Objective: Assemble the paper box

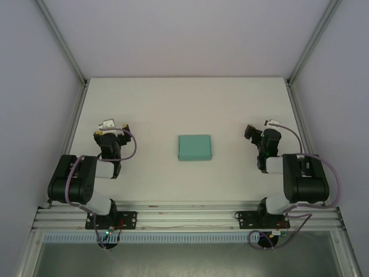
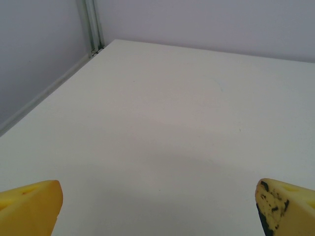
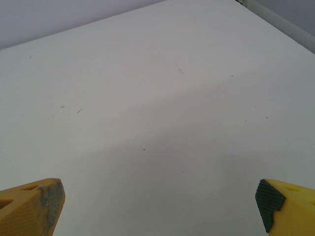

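Note:
The paper box [image 1: 194, 148] is a small flat teal-green rectangle lying on the white table [image 1: 173, 109], midway between the two arms. My left gripper [image 1: 110, 128] rests well to the left of it, and my right gripper [image 1: 257, 131] well to the right. In the left wrist view the left gripper [image 2: 158, 206] stands open, its yellow fingertips [image 2: 29, 206] at the frame's lower corners with bare table between them. The right gripper [image 3: 160, 206] is likewise open over bare table, with yellow fingertips [image 3: 288, 204] far apart.
Pale walls and metal frame posts [image 1: 72, 63] enclose the table on the left, right and back. An aluminium rail [image 1: 184, 216] carrying the arm bases runs along the near edge. A corner post [image 2: 92, 24] stands at the far left.

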Action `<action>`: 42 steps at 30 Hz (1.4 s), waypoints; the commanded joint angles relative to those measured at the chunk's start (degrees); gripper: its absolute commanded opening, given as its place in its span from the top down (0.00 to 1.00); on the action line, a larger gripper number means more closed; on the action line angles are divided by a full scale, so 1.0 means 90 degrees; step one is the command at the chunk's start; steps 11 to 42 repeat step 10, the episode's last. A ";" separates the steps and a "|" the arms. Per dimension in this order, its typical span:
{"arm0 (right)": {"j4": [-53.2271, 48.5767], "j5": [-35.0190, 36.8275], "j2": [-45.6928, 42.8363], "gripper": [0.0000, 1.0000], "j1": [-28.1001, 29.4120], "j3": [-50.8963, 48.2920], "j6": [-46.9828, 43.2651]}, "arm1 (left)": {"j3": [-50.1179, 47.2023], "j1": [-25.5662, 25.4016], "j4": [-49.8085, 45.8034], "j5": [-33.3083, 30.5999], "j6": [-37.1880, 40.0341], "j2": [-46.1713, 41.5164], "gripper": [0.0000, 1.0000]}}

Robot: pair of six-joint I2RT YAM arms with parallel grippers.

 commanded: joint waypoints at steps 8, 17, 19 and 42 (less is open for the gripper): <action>0.0055 0.0189 -0.0082 0.00 -0.0005 0.0121 0.0117 | 0.0059 -0.0004 -0.0055 0.0063 0.0001 -0.0050 0.00; 0.0054 0.0189 -0.0087 0.00 -0.0004 0.0121 0.0118 | 0.0063 -0.0008 -0.0057 0.0067 0.0000 -0.0050 0.00; 0.0054 0.0189 -0.0087 0.00 -0.0004 0.0121 0.0118 | 0.0063 -0.0008 -0.0057 0.0067 0.0000 -0.0050 0.00; 0.0054 0.0189 -0.0087 0.00 -0.0004 0.0121 0.0118 | 0.0063 -0.0008 -0.0057 0.0067 0.0000 -0.0050 0.00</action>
